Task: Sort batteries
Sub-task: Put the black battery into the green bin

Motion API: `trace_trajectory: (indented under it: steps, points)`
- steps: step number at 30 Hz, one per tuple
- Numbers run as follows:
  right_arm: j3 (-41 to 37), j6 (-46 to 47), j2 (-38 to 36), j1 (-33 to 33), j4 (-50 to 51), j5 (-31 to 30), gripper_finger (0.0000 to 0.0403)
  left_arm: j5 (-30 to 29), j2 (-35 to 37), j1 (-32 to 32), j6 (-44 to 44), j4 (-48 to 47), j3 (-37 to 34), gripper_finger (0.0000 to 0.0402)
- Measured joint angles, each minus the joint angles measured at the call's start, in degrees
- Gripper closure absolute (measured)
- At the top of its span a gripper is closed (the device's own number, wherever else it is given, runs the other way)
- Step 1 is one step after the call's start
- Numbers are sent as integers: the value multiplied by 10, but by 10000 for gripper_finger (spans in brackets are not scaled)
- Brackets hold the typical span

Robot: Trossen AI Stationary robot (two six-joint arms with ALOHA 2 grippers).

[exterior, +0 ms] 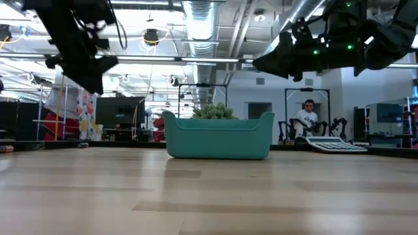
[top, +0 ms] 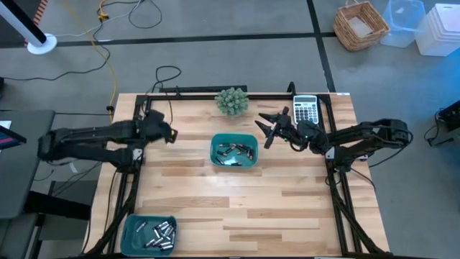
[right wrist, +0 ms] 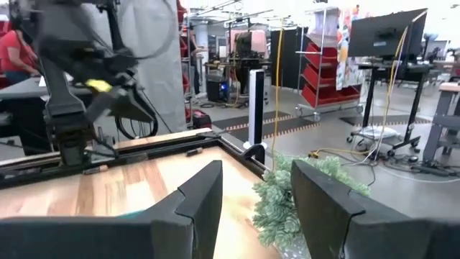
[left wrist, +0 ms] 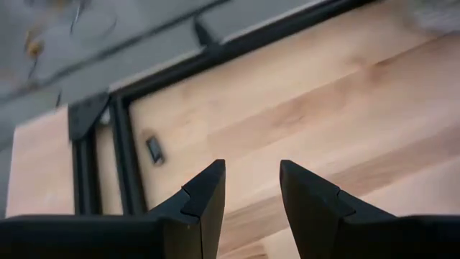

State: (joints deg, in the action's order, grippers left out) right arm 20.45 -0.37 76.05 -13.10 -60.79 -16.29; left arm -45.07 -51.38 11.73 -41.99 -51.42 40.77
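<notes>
I have both arms lifted off the desk (top: pixel 237 208). My left gripper (left wrist: pixel 250 188) hangs near the desk's 10 o'clock corner, fingers apart with bare wood showing through the gap and nothing between them. My right gripper (top: pixel 267 124) hangs at about 1 o'clock, just beside the grey calculator (top: pixel 306 110); its fingers (right wrist: pixel 201 194) are apart too and hold nothing, and past them I see the small green plant (right wrist: pixel 298 198) that stands at the 12 o'clock edge.

Some batteries (top: pixel 236 152) lie loose in the teal tray (top: pixel 233 137) just above the desk's centre, between the two grippers and below the plant. From table height that tray's wall hides them. More batteries, mostly silvery, lie in a second teal tray (top: pixel 131 232) at the 7 o'clock corner, well apart from both arms.

In the room beyond the desk, a person in a white top (exterior: pixel 305 119) sits at a far workstation.
</notes>
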Motion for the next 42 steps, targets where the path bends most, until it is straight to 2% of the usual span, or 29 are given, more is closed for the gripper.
trace_trajectory:
  steps: [9, 15, 20, 25, 33, 42]
  points:
    - [0, -17, 0, -2, 1, -1, 222, 125, -71, 197, 92, 59, 0, 273]
    - [0, -25, 0, -2, 2, -2, 222, 133, -138, 306, 101, 59, 0, 274]
    - [0, -27, 0, -5, 2, -2, 222, 151, -193, 369, 123, 81, 0, 268]
    - [0, -27, 0, -10, 3, -2, 222, 143, -222, 372, 97, 69, 16, 264]
    - [0, -27, 0, -9, 1, -2, 222, 156, -229, 378, 48, 76, 30, 264]
    - [0, -27, 0, -9, -10, -1, 222, 147, -290, 377, 6, 48, 63, 264]
